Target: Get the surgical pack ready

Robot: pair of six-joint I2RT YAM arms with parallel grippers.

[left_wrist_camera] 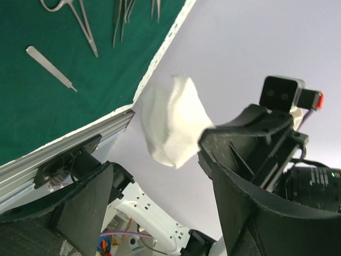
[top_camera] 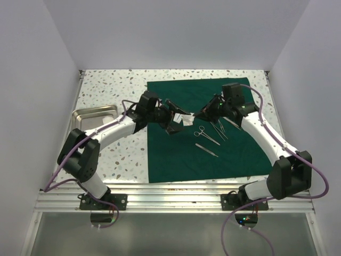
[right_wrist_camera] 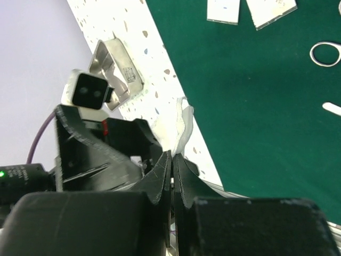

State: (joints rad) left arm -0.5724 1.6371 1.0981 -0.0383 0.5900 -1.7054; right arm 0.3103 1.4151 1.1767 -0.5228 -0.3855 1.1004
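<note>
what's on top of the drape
On the drape lie scissors, forceps, a scalpel handle and two white packets. Whatever sits beneath the arms is hidden.

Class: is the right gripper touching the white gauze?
Touching. The right wrist view shows the right gripper shut on the white gauze, which sticks out from between its jaws.

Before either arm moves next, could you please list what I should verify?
1. Right tool shut on the gauze: ok.
2. Left tool open: ok.
3. Gauze between the left tool's jaws: cannot tell; depth is unclear.
4. Instruments lying on the surgical pack, in neither tool: ok.
5. Steel tray on the table, off the surgical pack: ok.
</note>
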